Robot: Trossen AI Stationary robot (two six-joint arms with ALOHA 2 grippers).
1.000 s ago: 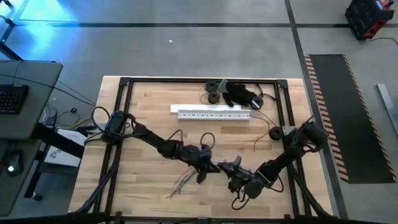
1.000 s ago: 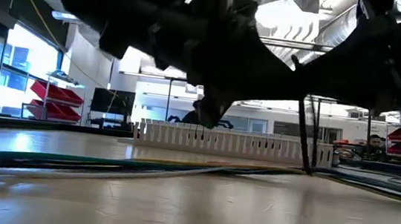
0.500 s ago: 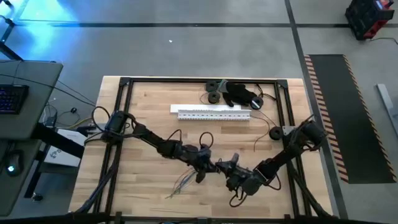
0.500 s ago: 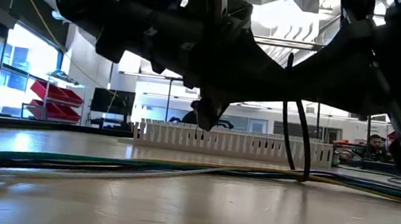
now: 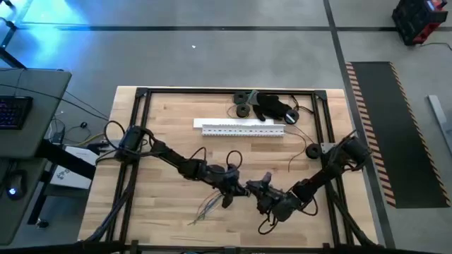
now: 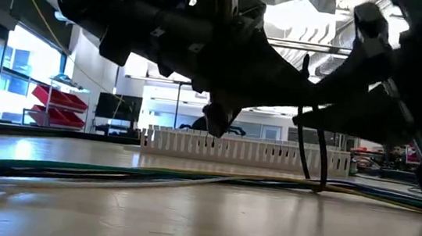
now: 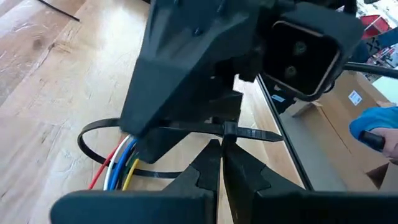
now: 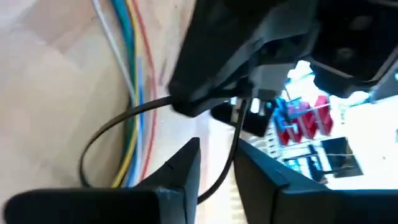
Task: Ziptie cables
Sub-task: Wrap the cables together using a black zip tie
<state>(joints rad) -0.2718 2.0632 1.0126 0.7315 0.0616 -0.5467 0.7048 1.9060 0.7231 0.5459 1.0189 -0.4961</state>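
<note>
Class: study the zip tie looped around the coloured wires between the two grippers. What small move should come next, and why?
Probably pull the tail to draw the loop in. In the left wrist view the zip tie forms a wide, slack loop around the cables, with the left gripper shut at its head. The right gripper has the strap between its fingers.

Red, blue, white, yellow cables [image 7: 118, 165]; black zip tie [image 7: 186, 129]

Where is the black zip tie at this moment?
In the left wrist view the black zip tie is looped around the cables between the two tools; in the high view that spot lies near the table's front middle.
</note>
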